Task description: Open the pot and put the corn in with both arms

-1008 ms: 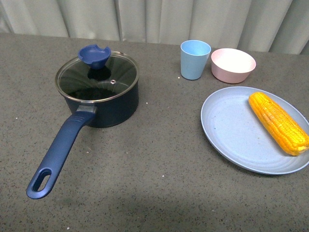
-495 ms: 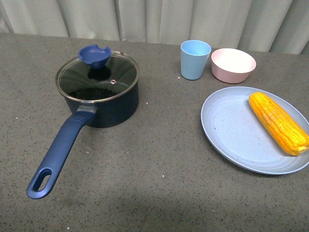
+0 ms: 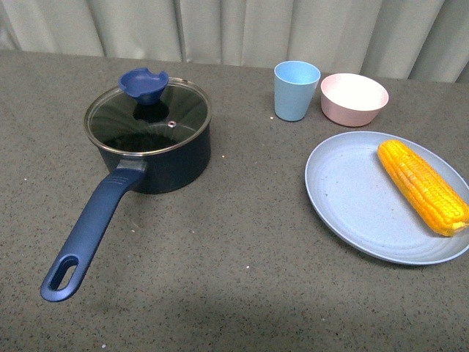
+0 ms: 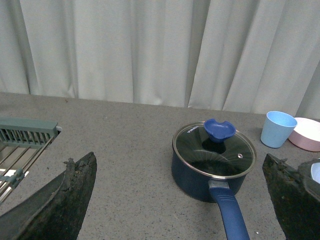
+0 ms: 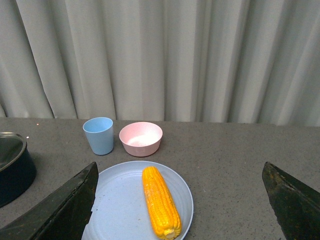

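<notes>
The navy pot (image 3: 157, 158) stands at the left of the grey table, its glass lid (image 3: 146, 117) with a blue knob (image 3: 143, 83) on it. Its long handle (image 3: 88, 235) points toward me. The corn (image 3: 423, 185) lies on a pale blue plate (image 3: 352, 205) at the right. Neither arm shows in the front view. In the left wrist view my left gripper (image 4: 180, 200) is open and empty, high above the table, short of the pot (image 4: 212, 165). In the right wrist view my right gripper (image 5: 180, 200) is open and empty, above and short of the corn (image 5: 161, 202).
A pale blue cup (image 3: 296, 90) and a pink bowl (image 3: 354, 99) stand behind the plate. A grey-green dish rack (image 4: 25, 140) shows well to the left of the pot in the left wrist view. Curtains close off the back of the table.
</notes>
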### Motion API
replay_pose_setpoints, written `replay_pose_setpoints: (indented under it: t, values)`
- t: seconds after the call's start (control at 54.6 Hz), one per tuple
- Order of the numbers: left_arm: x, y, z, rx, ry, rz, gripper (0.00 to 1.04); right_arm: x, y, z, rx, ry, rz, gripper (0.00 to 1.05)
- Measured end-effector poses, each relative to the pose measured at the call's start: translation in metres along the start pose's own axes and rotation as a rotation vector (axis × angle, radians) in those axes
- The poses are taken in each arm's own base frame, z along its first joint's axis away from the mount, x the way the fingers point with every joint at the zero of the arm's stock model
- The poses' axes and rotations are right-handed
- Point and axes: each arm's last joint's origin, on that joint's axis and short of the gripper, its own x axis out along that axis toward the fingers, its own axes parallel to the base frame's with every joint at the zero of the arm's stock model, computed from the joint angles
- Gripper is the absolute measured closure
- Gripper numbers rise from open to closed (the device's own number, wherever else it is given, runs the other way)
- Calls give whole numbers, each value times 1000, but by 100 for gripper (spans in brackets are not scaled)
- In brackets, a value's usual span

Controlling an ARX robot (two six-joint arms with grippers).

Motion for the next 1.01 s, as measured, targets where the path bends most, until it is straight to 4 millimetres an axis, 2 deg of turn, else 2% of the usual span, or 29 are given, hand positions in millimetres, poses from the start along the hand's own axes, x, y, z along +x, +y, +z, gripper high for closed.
replay_pose_setpoints:
  t: [0.22, 0.33, 0.403, 0.458, 0.66, 0.88, 1.008]
  values:
    - [0, 0, 0, 0, 1, 0, 6, 0, 0, 0, 0, 0, 0, 9]
    - [6, -1, -7, -35, 109, 239, 6, 0, 0, 0, 0, 0, 0, 9]
    - [13, -2, -8, -40, 118, 260, 6, 0, 0, 0, 0, 0, -1, 9]
    - [24, -3, -4, -60, 95, 241, 6, 0, 0, 0, 0, 0, 0, 9]
    - [87, -14, 12, -144, 28, 138, 6, 0, 0, 0, 0, 0, -1, 9]
    - [170, -40, 2, -184, 78, 29, 6, 0, 0, 0, 0, 0, 0, 9]
    - [203, -57, -7, -175, 127, -14, 6, 0, 0, 0, 0, 0, 0, 9]
